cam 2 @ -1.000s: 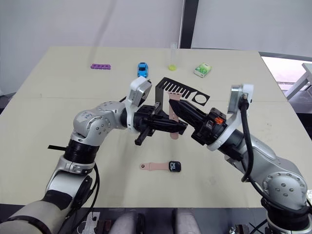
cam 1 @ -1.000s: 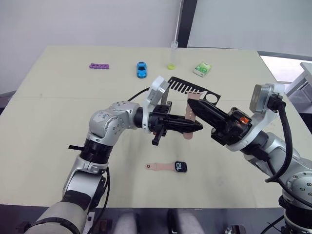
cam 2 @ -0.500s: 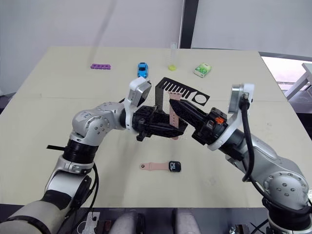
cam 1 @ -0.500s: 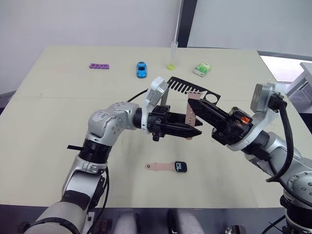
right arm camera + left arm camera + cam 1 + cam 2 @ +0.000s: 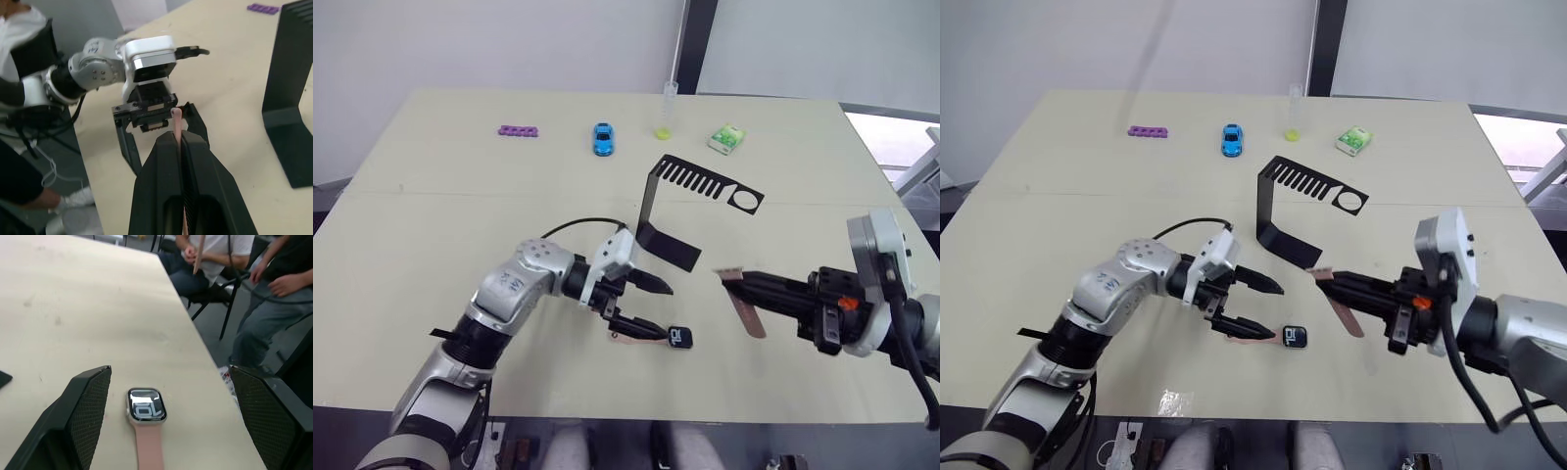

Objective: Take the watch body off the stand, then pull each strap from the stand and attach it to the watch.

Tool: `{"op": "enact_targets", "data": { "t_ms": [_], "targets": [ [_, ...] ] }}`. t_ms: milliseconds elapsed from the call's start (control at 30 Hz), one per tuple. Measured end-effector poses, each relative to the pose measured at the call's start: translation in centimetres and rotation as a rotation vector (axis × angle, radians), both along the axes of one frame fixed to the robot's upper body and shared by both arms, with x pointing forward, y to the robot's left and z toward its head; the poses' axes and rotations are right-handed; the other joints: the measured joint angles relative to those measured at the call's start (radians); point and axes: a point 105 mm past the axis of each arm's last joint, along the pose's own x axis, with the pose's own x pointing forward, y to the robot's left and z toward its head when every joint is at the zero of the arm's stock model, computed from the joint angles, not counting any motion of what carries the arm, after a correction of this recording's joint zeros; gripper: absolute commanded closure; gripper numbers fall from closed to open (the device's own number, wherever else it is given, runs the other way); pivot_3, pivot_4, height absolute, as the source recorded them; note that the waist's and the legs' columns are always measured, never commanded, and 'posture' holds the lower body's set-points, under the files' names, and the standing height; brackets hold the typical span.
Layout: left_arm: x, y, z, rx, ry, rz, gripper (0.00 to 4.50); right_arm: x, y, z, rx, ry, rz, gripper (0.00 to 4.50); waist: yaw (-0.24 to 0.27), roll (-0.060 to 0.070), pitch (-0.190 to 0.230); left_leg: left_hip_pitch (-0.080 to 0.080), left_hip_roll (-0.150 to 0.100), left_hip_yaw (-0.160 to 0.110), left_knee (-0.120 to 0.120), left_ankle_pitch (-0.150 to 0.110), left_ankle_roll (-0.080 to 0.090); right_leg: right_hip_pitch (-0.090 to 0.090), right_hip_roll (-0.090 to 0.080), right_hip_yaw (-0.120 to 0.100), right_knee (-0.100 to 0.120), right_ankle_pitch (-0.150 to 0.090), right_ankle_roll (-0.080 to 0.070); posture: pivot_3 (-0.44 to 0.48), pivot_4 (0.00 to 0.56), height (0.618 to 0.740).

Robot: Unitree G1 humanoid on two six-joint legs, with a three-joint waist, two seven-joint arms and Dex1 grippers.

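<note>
The stand [image 5: 671, 211] looks like matt black sheet metal. The watch body [image 5: 145, 406] has a glossy screen and shiny metal rim; its strap [image 5: 148, 450] looks smooth, matt rubber. The desk [image 5: 460, 225] is matt.

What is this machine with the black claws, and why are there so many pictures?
It is a robot with two arms. Two pictures come from cameras on its head, two from cameras on its wrists. On the table lies a watch body with one pink strap joined to it. The left pincer is open, one finger on each side of that strap. The right pincer is shut on the second strap, holding it above the table. Behind stand a black stand, a blue toy car and a green packet.
</note>
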Motion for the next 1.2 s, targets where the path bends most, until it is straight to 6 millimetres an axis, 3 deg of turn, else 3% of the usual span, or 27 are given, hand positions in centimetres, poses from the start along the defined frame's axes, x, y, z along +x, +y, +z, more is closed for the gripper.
{"op": "enact_targets", "data": {
  "t_ms": [133,333,433,600,767,1200],
  "targets": [
    [-0.5,-0.8,-1.5,0.024,-0.025,0.035,0.34,-0.8,-1.0,-2.6,-0.149,0.022,0.036,4.50,0.009,0.000,0.000,0.001,0.000,0.000,0.000,0.000,0.000,0.000,0.000,0.001,0.001,0.000,0.000,0.000,0.150,0.740],
    [-0.5,-0.7,-2.1,0.054,-0.042,0.105,0.34,-1.2,-2.1,-4.3,-0.254,-0.019,0.055,4.50,0.013,0.000,0.000,0.003,-0.001,0.000,0.000,0.002,0.000,0.001,0.000,0.001,0.004,0.000,0.000,0.000,0.150,0.740],
    [-0.8,-0.6,-3.3,0.084,-0.024,0.136,0.34,-1.4,-2.4,-5.2,-0.274,-0.013,0.050,4.50,0.012,0.000,0.000,0.003,-0.001,0.000,0.000,0.002,-0.001,0.001,0.000,0.001,0.004,0.000,0.000,0.000,0.150,0.740],
    [-2.0,-1.8,-5.0,0.118,-0.038,0.158,0.34,-1.4,-2.6,-5.8,-0.287,-0.021,0.039,4.50,0.013,0.000,0.000,0.003,-0.002,0.000,0.000,0.002,-0.001,0.001,0.000,0.002,0.004,0.000,0.000,0.000,0.150,0.740],
    [-1.2,-2.2,-5.6,0.155,-0.113,0.228,0.34,-1.4,-2.7,-6.0,-0.307,-0.027,0.039,4.50,0.014,-0.001,0.000,0.004,-0.002,0.000,0.000,0.002,-0.001,0.001,0.000,0.002,0.005,0.000,0.000,0.000,0.150,0.740],
    [-0.9,-2.8,-5.6,0.148,-0.126,0.254,0.34,-1.3,-2.6,-6.4,-0.284,-0.016,0.035,4.50,0.014,-0.001,0.000,0.004,-0.003,0.000,0.001,0.002,-0.001,0.001,0.000,0.002,0.006,0.000,0.000,0.000,0.150,0.740]
  ]
}}
